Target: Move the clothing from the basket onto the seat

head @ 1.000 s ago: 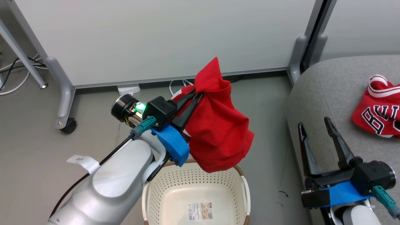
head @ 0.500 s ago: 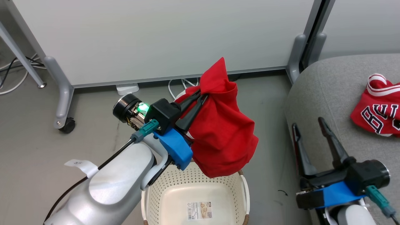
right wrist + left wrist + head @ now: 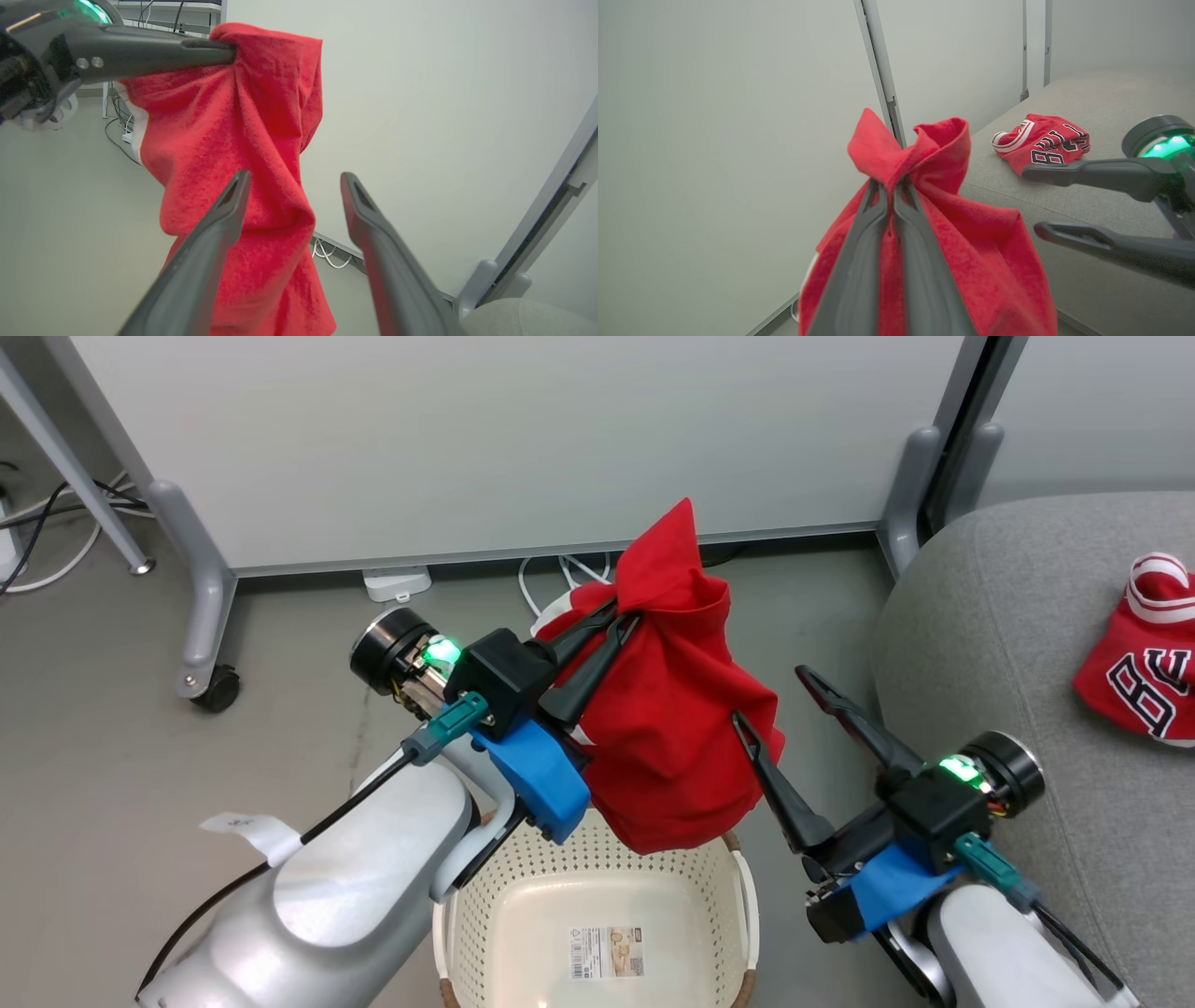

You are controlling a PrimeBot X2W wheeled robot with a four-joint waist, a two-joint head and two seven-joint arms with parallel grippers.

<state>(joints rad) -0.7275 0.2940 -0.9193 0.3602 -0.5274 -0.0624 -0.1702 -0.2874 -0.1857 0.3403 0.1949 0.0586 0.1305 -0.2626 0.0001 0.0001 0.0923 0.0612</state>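
Right gripper (image 3: 769, 694), fingers apart, is now swung beside the garment (image 3: 672, 737) clamped by left gripper (image 3: 625, 613); a handover is probably prepared.

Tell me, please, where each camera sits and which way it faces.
Head view: on the robot's head, looking down at the cream perforated plastic basket and grey fabric seat; both forearms, left gripper and right gripper show.
Left wrist view: on the left wrist, along the left gripper, shut on the plain red garment, toward the lettered red jersey on the seat.
Right wrist view: on the right wrist, along the open right gripper, toward the garment and pale partition panel.
Both wrist views share the garment and the opposite gripper.
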